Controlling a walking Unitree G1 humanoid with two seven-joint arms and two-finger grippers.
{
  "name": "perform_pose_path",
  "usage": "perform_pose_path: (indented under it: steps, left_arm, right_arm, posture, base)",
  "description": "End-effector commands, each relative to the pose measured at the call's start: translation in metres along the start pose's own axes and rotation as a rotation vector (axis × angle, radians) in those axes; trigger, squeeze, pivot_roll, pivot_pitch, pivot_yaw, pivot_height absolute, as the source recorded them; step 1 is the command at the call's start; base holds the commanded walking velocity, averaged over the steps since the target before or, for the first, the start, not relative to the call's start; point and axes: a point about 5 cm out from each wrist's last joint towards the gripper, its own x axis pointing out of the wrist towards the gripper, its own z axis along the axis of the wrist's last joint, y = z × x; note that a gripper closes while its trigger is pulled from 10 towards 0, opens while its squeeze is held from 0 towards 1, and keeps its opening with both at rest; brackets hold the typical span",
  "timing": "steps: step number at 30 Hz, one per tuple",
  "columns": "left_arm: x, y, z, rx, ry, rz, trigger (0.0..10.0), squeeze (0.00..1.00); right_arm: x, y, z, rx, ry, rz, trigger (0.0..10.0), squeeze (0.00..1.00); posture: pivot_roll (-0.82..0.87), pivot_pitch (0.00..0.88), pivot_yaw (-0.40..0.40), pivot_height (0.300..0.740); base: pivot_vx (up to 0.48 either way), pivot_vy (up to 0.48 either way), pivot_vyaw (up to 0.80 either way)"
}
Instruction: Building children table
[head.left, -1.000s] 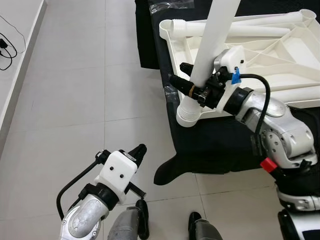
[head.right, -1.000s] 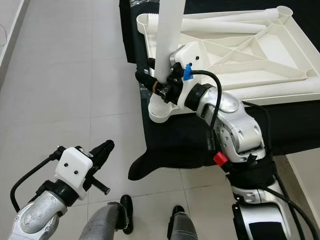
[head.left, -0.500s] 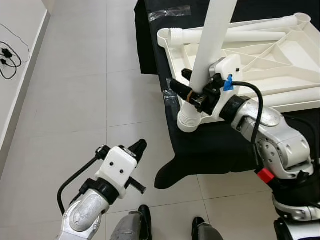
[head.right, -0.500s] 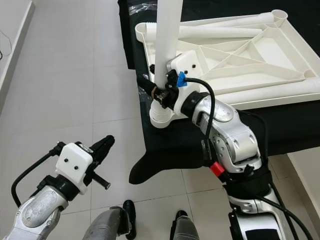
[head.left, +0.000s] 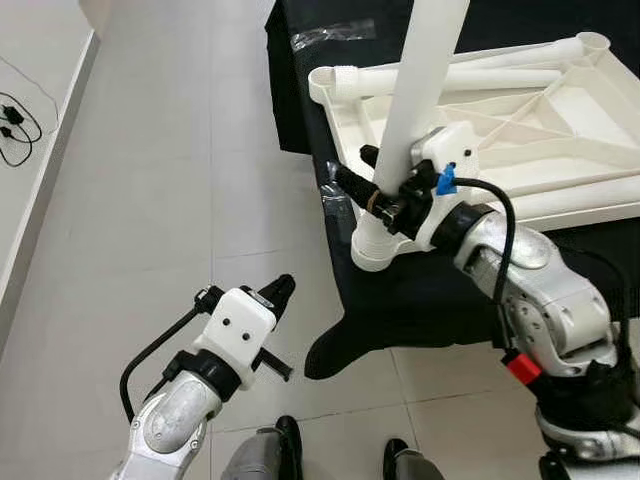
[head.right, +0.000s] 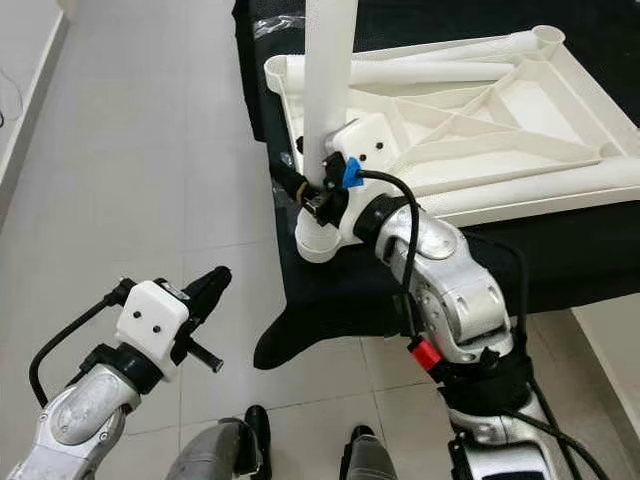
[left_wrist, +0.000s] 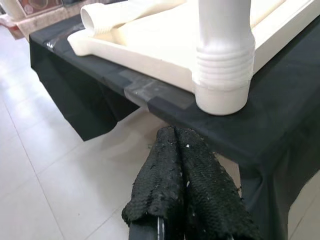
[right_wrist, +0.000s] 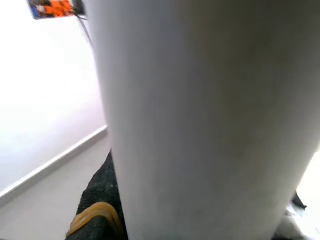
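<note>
The white children's table top (head.left: 560, 130) lies upside down on a black-draped surface. A white table leg (head.left: 420, 90) stands upright in the near-left corner socket (head.left: 375, 245), which rests just inside the edge. My right gripper (head.left: 372, 185) is shut on this leg just above the ribbed socket. In the right wrist view the leg (right_wrist: 200, 125) is pressed close against a black finger with an orange band (right_wrist: 95, 220). Another white leg (head.left: 480, 75) lies along the far side of the top. My left gripper (head.left: 280, 293) hangs beside the draped surface at about its height, shut and empty, pointing toward the socket (left_wrist: 222, 85).
The black cloth (head.left: 440, 300) drapes down to the tiled floor in front of my feet (head.left: 288, 440). A clear plastic wrap (head.left: 335, 35) lies at the cloth's far corner. Cables (head.left: 15, 110) hang against the left wall. Open tile floor spreads to the left.
The view has shifted a little. My right gripper stays shut on the upright leg in the socket. The left gripper holds about the same place, still shut.
</note>
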Motion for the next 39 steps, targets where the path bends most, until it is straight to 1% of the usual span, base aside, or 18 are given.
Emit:
perform_pose_path:
  steps: [1, 11, 14, 15, 16, 17, 18, 19, 20, 22, 23, 24, 26, 27, 29, 31, 33, 39]
  left_arm:
    - [-0.003, -0.003, -0.005, -0.020, 0.018, -0.010, 10.0, 0.00]
    - [-0.003, -0.003, -0.005, -0.024, 0.018, -0.008, 10.0, 0.00]
    - [-0.003, -0.004, -0.006, -0.023, 0.017, -0.008, 10.0, 0.00]
    - [-0.003, -0.004, -0.006, -0.023, 0.016, -0.007, 10.0, 0.00]
    - [-0.003, -0.004, -0.006, -0.023, 0.016, -0.007, 10.0, 0.00]
    - [-0.002, -0.004, -0.006, -0.023, 0.017, -0.006, 10.0, 0.00]
    - [-0.001, -0.003, -0.008, -0.027, 0.026, 0.006, 10.0, 0.00]
    - [-0.001, -0.003, -0.008, -0.027, 0.026, 0.006, 10.0, 0.00]
    - [0.000, -0.002, -0.009, -0.036, 0.036, 0.017, 10.0, 0.00]
    - [0.002, 0.000, -0.013, -0.079, 0.058, 0.050, 10.0, 0.00]
    - [0.002, 0.000, -0.013, -0.079, 0.058, 0.050, 10.0, 0.00]
    - [0.005, 0.005, -0.017, -0.141, 0.075, 0.111, 10.0, 0.00]
    - [0.005, 0.007, -0.018, -0.155, 0.079, 0.127, 10.0, 0.00]
    - [0.008, 0.012, -0.022, -0.195, 0.106, 0.173, 10.0, 0.00]
    - [0.008, 0.013, -0.024, -0.205, 0.114, 0.183, 10.0, 0.00]
    - [0.008, 0.017, -0.025, -0.213, 0.109, 0.206, 10.0, 0.00]
    - [0.006, 0.020, -0.027, -0.223, 0.112, 0.218, 10.0, 0.00]
    - [0.005, 0.019, -0.030, -0.245, 0.129, 0.218, 10.0, 0.00]
  right_arm:
    - [-0.001, 0.013, -0.009, 0.010, 0.009, 0.027, 10.0, 0.00]
    - [0.000, 0.024, -0.013, 0.026, 0.016, 0.032, 10.0, 0.00]
    - [0.001, 0.022, -0.012, 0.025, 0.011, 0.029, 10.0, 0.00]
    - [0.002, 0.016, -0.008, 0.029, -0.015, 0.003, 10.0, 0.00]
    - [0.002, 0.016, -0.008, 0.029, -0.015, 0.003, 10.0, 0.00]
    - [0.003, 0.009, -0.002, 0.049, -0.057, -0.027, 10.0, 0.00]
    - [0.004, -0.007, 0.017, 0.134, -0.214, -0.103, 10.0, 0.00]
    - [0.004, -0.007, 0.017, 0.134, -0.214, -0.103, 10.0, 0.00]
    - [0.003, -0.011, 0.025, 0.200, -0.292, -0.103, 10.0, 0.00]
    - [0.002, -0.012, 0.032, 0.237, -0.359, -0.085, 10.0, 0.00]
    - [0.002, -0.012, 0.032, 0.237, -0.359, -0.085, 10.0, 0.00]
    - [0.003, -0.006, 0.028, 0.224, -0.344, -0.008, 10.0, 0.00]
    - [0.003, -0.004, 0.026, 0.220, -0.334, 0.015, 10.0, 0.00]
    - [0.003, 0.000, 0.017, 0.184, -0.272, 0.046, 10.0, 0.00]
    - [0.003, 0.001, 0.015, 0.174, -0.256, 0.051, 10.0, 0.00]
    - [0.006, 0.003, 0.006, 0.180, -0.209, 0.055, 10.0, 0.00]
    - [0.007, 0.007, -0.003, 0.150, -0.152, 0.074, 10.0, 0.00]
    - [0.007, 0.011, -0.005, 0.142, -0.158, 0.122, 10.0, 0.00]
  posture:
    - [0.02, 0.261, 0.046, 0.740]
    - [0.02, 0.266, 0.047, 0.740]
    - [0.02, 0.264, 0.044, 0.740]
    - [0.02, 0.263, 0.044, 0.740]
    - [0.02, 0.263, 0.044, 0.740]
    - [0.02, 0.261, 0.043, 0.740]
    - [0.02, 0.256, 0.040, 0.740]
    - [0.02, 0.256, 0.040, 0.740]
    - [0.02, 0.253, 0.037, 0.740]
    - [0.02, 0.242, 0.032, 0.740]
    - [0.02, 0.242, 0.032, 0.740]
    - [0.02, 0.235, 0.026, 0.740]
    - [0.02, 0.235, 0.026, 0.740]
    - [0.03, 0.225, 0.020, 0.740]
    - [0.03, 0.225, 0.020, 0.740]
    - [0.03, 0.214, 0.012, 0.740]
    - [0.03, 0.205, 0.010, 0.740]
    - [0.03, 0.194, 0.013, 0.740]
  base:
    - [0.000, 0.000, 0.00]
    - [0.000, 0.000, 0.00]
    - [0.000, 0.000, 0.00]
    - [0.000, 0.000, 0.00]
    - [0.000, 0.000, 0.00]
    - [0.000, 0.000, 0.00]
    - [0.000, 0.000, 0.00]
    - [0.000, 0.000, 0.00]
    - [0.000, 0.000, 0.00]
    - [0.000, 0.000, 0.00]
    - [0.000, 0.000, 0.00]
    - [0.000, 0.000, 0.00]
    - [0.000, 0.000, 0.00]
    - [0.000, 0.000, 0.00]
    - [0.000, 0.000, 0.00]
    - [0.000, 0.000, 0.00]
    - [0.000, 0.000, 0.00]
    - [0.000, -0.307, 0.45]
